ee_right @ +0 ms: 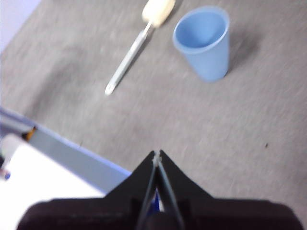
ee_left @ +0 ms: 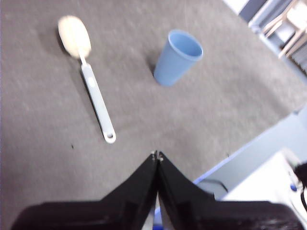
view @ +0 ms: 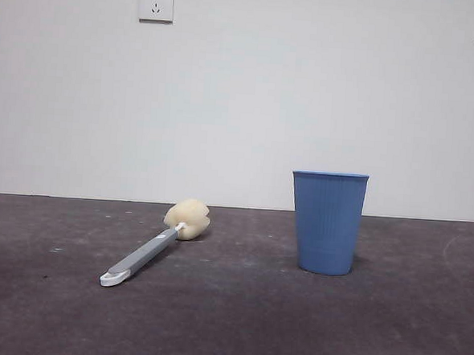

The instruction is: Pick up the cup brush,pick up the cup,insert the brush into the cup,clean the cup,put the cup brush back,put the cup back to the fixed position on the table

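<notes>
The cup brush (view: 148,251) lies flat on the table (view: 228,322), left of centre, its cream sponge head toward the wall and its white looped end toward the front. The light blue ribbed cup (view: 328,222) stands upright to its right, apart from it. Neither gripper appears in the front view. In the left wrist view, my left gripper (ee_left: 157,155) is shut and empty, high above the table edge, with the cup brush (ee_left: 88,79) and cup (ee_left: 177,57) beyond it. My right gripper (ee_right: 157,154) is likewise shut and empty, short of the cup (ee_right: 204,40) and cup brush (ee_right: 136,43).
A white wall with two sockets (view: 156,3) backs the table. The wrist views show the table's near edge (ee_right: 76,153) and white and blue equipment below it. Metal framing (ee_left: 283,24) stands beyond one side of the table.
</notes>
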Available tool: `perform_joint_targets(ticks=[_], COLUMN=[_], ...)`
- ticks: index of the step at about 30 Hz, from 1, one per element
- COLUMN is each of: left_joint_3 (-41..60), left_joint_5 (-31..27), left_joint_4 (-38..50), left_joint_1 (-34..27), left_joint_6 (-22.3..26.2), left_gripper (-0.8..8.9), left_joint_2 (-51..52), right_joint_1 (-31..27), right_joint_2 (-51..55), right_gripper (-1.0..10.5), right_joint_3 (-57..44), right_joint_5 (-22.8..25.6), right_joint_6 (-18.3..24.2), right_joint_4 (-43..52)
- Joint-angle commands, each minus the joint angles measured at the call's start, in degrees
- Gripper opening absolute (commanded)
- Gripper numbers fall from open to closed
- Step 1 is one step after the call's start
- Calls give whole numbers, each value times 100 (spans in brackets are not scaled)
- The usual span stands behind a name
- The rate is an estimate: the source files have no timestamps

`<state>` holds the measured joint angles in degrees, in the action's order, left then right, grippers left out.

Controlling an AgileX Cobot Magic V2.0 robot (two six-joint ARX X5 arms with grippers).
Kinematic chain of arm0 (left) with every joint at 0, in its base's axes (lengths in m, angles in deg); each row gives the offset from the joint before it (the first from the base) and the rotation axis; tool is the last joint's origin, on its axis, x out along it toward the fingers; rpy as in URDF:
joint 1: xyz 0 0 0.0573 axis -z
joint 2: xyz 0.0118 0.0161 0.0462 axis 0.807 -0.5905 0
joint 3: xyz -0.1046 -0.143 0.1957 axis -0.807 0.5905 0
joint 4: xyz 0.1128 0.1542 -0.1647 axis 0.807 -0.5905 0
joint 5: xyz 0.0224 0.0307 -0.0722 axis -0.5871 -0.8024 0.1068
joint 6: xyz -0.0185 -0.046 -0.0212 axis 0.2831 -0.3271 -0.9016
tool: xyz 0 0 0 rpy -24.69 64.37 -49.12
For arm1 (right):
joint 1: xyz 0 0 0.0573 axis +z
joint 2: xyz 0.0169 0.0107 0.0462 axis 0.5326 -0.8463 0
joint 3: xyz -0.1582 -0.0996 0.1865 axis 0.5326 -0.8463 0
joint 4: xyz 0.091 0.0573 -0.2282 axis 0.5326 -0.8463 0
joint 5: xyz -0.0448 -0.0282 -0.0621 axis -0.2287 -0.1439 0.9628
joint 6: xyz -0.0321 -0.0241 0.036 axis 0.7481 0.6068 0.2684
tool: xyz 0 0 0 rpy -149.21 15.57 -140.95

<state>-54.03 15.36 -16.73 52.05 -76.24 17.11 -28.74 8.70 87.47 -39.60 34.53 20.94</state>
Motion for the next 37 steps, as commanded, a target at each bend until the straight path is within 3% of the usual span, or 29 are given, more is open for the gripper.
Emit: perform_joint_targets(ticks=[1, 4, 5, 9, 10, 12, 25, 28, 37], left_joint_3=[-20, -20, -20, -26, -28, -28, -39, -39, -42], left_joint_5=[33, 26, 17, -146, -140, -101, -597, -664, -1637], left_joint_4=[-208, -280, -289, -313, -319, -328, -66, 295, 1582], left_joint_1=[-2, -4, -4, -4, -4, -4, 129, 264, 1506], left_joint_6=[356, 352, 306, 70, 72, 72, 68, -146, -883], left_gripper=[-5, 12, 66, 506, 528, 529, 529, 530, 529], left_joint_2=[-7, -7, -13, -63, -72, -76, -573, -872, -2197], right_joint_1=[96, 109, 109, 109, 109, 109, 109, 109, 109], right_joint_2=[-26, -26, -26, -26, -26, -26, -55, -92, -140], right_gripper=[-10, 11, 26, 416, 497, 629, 630, 630, 630], right_joint_3=[20, 20, 20, 20, 20, 20, 20, 20, 20], right_joint_5=[9, 15, 17, 33, 33, 33, 33, 33, 33], right_joint_6=[208, 201, 201, 173, 175, 153, 133, 131, 66], right_joint_4=[-105, -98, -101, -103, -105, -109, -105, -103, -98])
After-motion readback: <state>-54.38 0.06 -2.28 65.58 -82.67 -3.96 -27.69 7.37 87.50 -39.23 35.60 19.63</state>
